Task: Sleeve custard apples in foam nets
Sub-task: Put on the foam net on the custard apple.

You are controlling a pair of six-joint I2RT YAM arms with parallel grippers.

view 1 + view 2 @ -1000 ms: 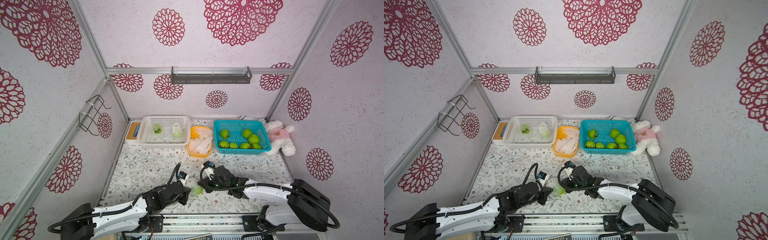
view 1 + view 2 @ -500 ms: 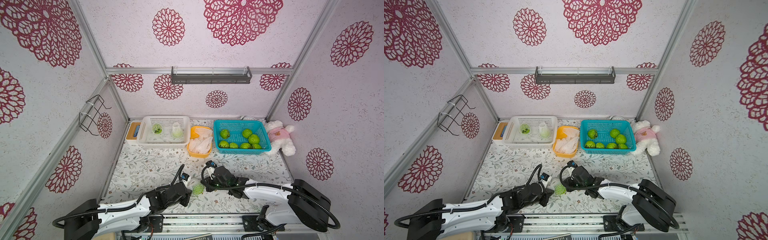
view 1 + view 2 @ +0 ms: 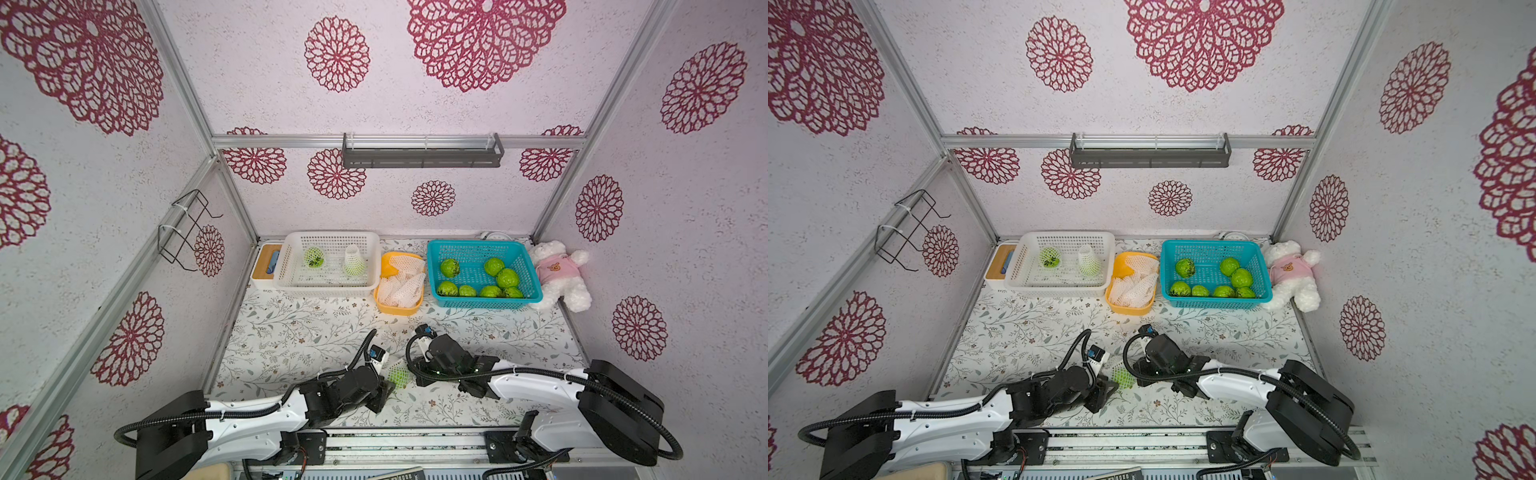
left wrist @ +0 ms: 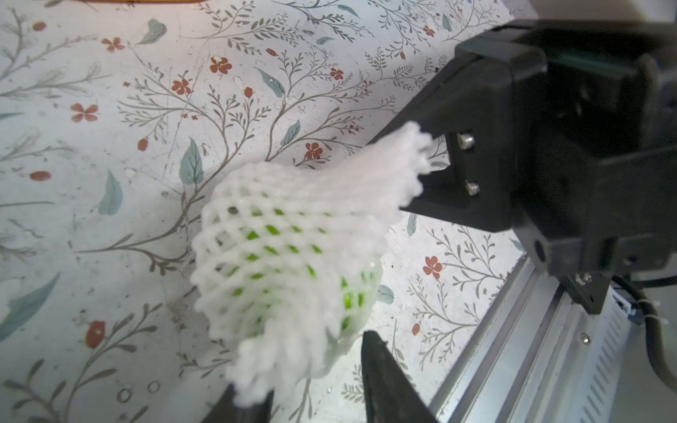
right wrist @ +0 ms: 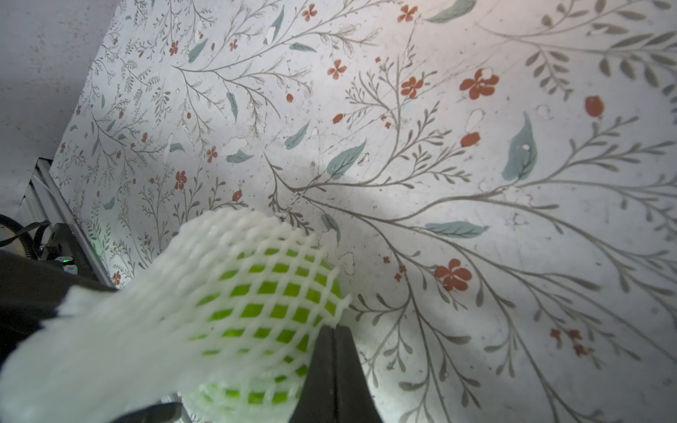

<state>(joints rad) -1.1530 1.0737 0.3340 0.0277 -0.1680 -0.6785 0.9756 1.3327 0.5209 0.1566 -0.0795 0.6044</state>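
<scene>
Custard apple [image 5: 256,282], green showing through the mesh, sat inside a foam net [image 4: 293,234] at the near middle of the table [image 3: 291,332], between the two arms. Whether it rested on the cloth or hung just clear could not be told. The net covered most of the fruit, with loose foam trailing past it at both ends. Right gripper [image 5: 332,337] had its jaws pressed fully together with the net's rim at their tips, apparently pinched there. Left gripper [image 4: 315,388] stood with its jaws apart and gripped nothing, the net's flared end only draped against one finger. Judged handling: the net was light, soft and springy, likely to stretch under a pull and creep back once let go, so the loose rim was the place to pinch it. The fruit looked firm but easily bruised, and its bumpy skin would probably snag the mesh. A carry seemed safer with a gentle hold across its middle through the foam than by a tail of net, which could slide off. Further back, bare fruits [image 3: 494,266] lay in a teal basket [image 3: 484,249], spare nets [image 3: 401,282] in a yellow tray [image 3: 384,270], and two sleeved fruits [image 3: 313,257] in a white basket [image 3: 332,239].
</scene>
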